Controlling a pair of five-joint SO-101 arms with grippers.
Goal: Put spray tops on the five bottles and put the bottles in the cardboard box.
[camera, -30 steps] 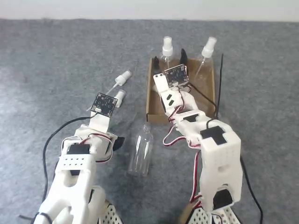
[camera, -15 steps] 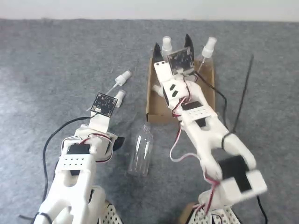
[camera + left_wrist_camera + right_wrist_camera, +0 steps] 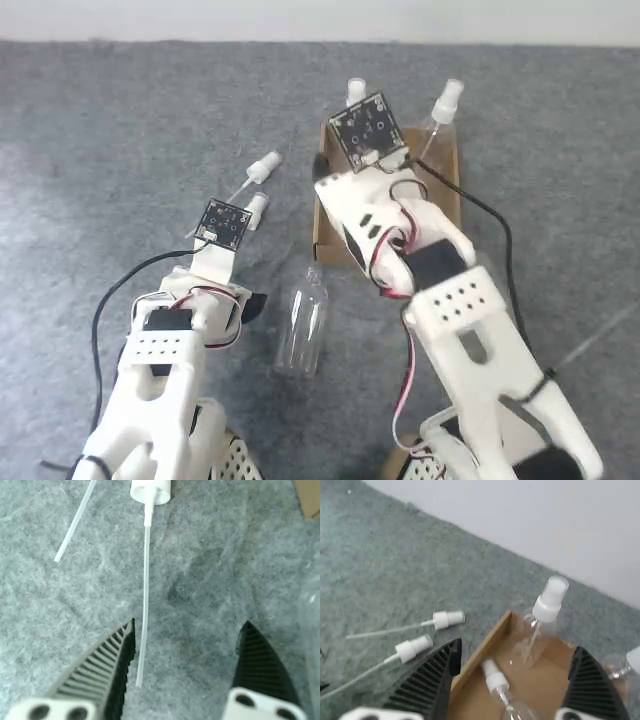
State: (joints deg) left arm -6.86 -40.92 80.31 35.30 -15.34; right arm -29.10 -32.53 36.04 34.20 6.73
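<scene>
A clear bottle [image 3: 303,320] without a top lies on the grey mat between the two arms. Two loose spray tops [image 3: 265,167] [image 3: 257,207] lie left of the cardboard box [image 3: 325,225]. In the left wrist view my left gripper [image 3: 189,625] is open low over the mat, and one spray top's [image 3: 150,490] thin tube runs in beside one finger. My right gripper [image 3: 517,647] hangs open above the box's [image 3: 487,647] left edge with nothing in it. Below it one capped bottle [image 3: 540,625] stands in the box and another [image 3: 501,686] lies flat.
A further capped bottle [image 3: 447,102] leans at the box's far right corner. A box corner [image 3: 307,495] lies off to one side of the left gripper. Black cables trail beside both arms. Open mat stretches to the left and far side.
My right arm has risen out of the box and swung a little left, with its gripper open and empty. The left arm, the lying bottle and the loose spray tops have not moved.
</scene>
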